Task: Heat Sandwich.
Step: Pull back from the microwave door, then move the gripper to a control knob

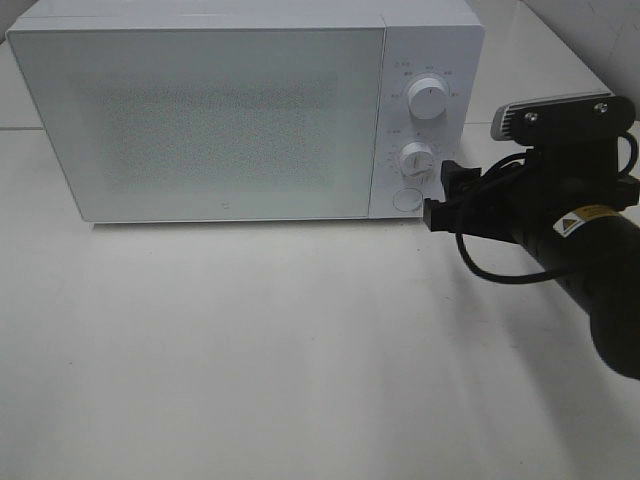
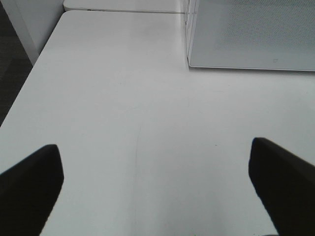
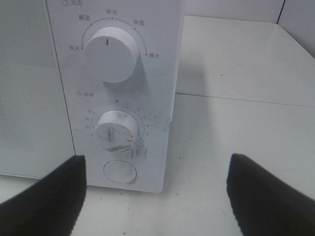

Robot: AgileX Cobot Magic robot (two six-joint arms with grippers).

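**Fig.: right tool facing the microwave's control panel, sandwich out of sight**

Nearest the right wrist cam, the tool's two dark fingers are standing wide apart and gripping nothing. Just beyond them, the round button is sitting at the foot of the panel, closer to one finger than centred in the gap. Above it the timer knob is facing the tool, w/ its turning axis pointing straight out of the panel toward the fingers. Farther up, the power knob is showing its mark near upright.

In the high view the fingertips are lying just beside the panel, level w/ button and timer knob. Contact w/ either cannot be told.

The left tool is likewise hanging open and empty over bare tabletop, w/ the microwave well ahead of it on the door side. The right arm is thus far nearer the controls.

Farthest back, the door is lying shut, its speckled panel hiding the interior. The sandwich is showing in no view. It is not on the visible tabletop, and whether it is sitting inside cannot be told.

Judgement: the coming move is prob. a press or twist on the controls, w/ the fingers closing across the knob's axis.
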